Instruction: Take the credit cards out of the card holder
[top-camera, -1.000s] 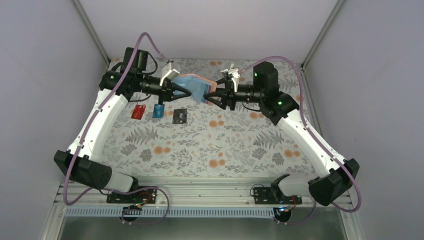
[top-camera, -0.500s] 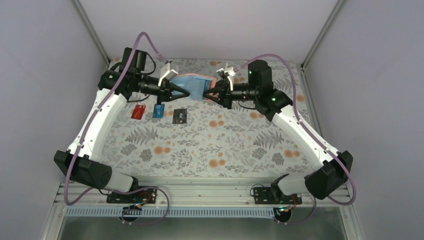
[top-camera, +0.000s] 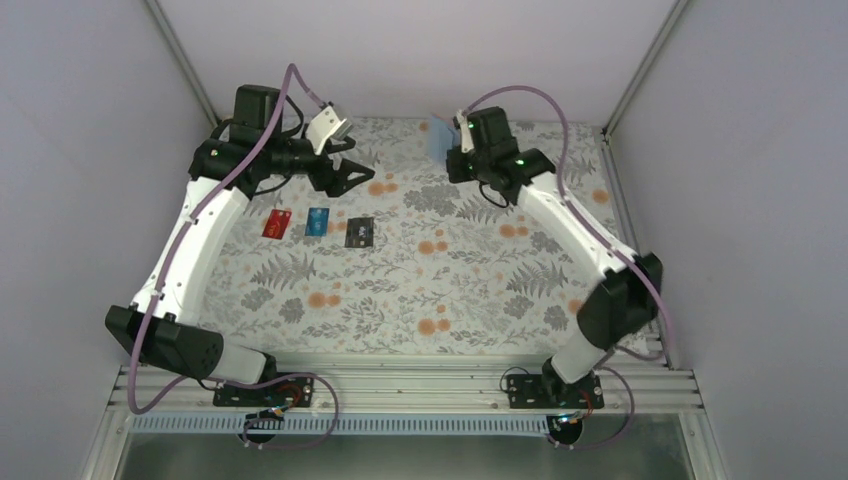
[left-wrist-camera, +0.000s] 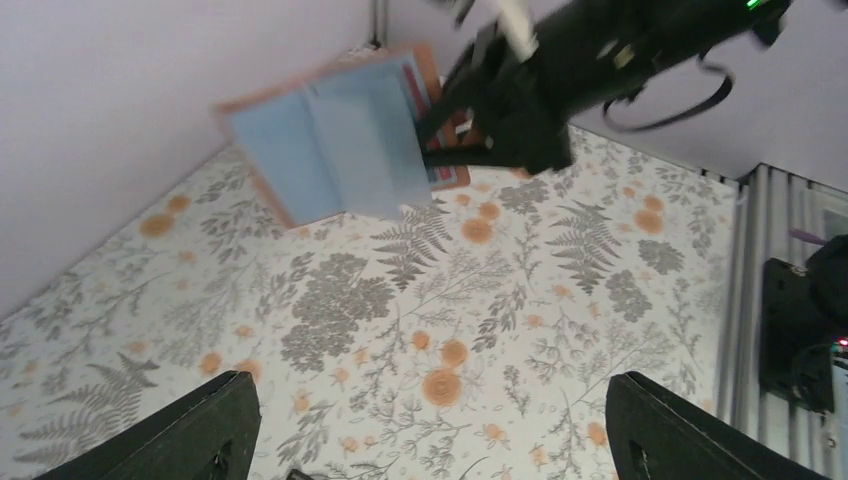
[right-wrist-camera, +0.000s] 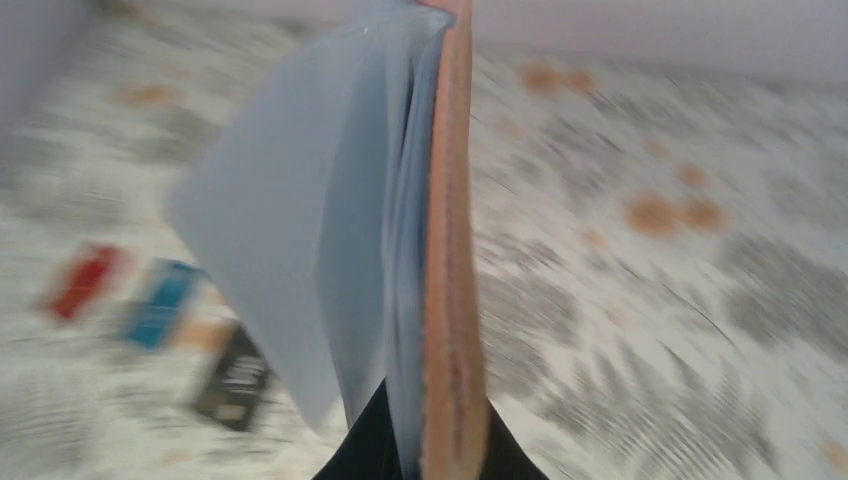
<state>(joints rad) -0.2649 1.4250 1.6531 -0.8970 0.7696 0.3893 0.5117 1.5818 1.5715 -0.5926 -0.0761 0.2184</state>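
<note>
The card holder (top-camera: 437, 136), tan outside and light blue inside, hangs in the air at the back of the table, and my right gripper (top-camera: 450, 153) is shut on its edge. It shows edge-on in the right wrist view as the card holder (right-wrist-camera: 445, 250), with the gripper (right-wrist-camera: 420, 455) pinching its lower end. The left wrist view has the card holder (left-wrist-camera: 340, 140) half open. My left gripper (top-camera: 352, 172) is open and empty, left of the holder and apart from it; its fingers (left-wrist-camera: 200, 430) stand wide. Three credit cards lie on the cloth: red (top-camera: 277, 223), blue (top-camera: 317, 221), black (top-camera: 359, 232).
A floral cloth (top-camera: 430, 290) covers the table. Grey walls close in on the back and both sides. The right arm (top-camera: 590, 250) stretches along the right side of the table.
My left gripper has opened, let go of the card holder and moved slightly toward the back wall. My right gripper has closed on the holder and carried it down and toward the back wall.
</note>
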